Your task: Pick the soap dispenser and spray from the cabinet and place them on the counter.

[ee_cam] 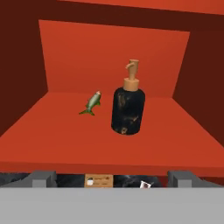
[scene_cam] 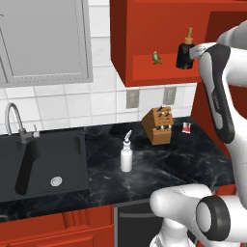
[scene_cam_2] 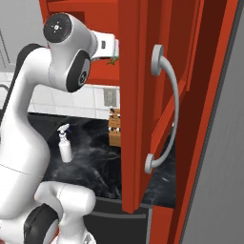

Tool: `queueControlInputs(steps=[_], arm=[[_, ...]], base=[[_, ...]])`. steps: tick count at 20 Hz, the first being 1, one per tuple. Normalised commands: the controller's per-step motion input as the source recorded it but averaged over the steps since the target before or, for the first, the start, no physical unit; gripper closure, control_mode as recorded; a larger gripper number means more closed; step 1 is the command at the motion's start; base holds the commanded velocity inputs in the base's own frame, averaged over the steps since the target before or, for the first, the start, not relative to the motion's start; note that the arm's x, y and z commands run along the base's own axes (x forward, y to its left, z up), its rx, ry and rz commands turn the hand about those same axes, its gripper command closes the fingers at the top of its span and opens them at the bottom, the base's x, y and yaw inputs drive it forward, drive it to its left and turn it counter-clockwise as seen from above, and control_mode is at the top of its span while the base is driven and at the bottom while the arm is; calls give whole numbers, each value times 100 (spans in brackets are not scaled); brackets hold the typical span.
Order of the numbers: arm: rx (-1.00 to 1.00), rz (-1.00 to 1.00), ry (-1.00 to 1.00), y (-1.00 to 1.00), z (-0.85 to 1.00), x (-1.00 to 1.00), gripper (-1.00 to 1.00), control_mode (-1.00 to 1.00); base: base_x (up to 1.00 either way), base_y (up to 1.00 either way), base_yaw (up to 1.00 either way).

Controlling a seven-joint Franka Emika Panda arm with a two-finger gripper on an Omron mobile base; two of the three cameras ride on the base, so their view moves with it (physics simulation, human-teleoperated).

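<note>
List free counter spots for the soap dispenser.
Bare counter lies right of the spray, in front of the knife block. Another patch sits between the sink and spray. It is clear of the block and the small red item.

cabinet: on the wall, above the counter
soap dispenser: upright on the cabinet shelf, right of a fish figurine
spray: upright on the counter, between sink and knife block
</note>
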Motion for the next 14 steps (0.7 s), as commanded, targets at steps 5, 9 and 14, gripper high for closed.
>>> queueControlInputs(steps=[5, 9, 14], arm=[[0, 0, 0, -7, 1, 33, -100, -100], [0, 0, 0, -4, 2, 34, -100, -100], [0, 0, 0, -9, 0, 32, -100, -100]], base=[[0, 0, 0], [0, 0, 0], [0, 0, 0]])
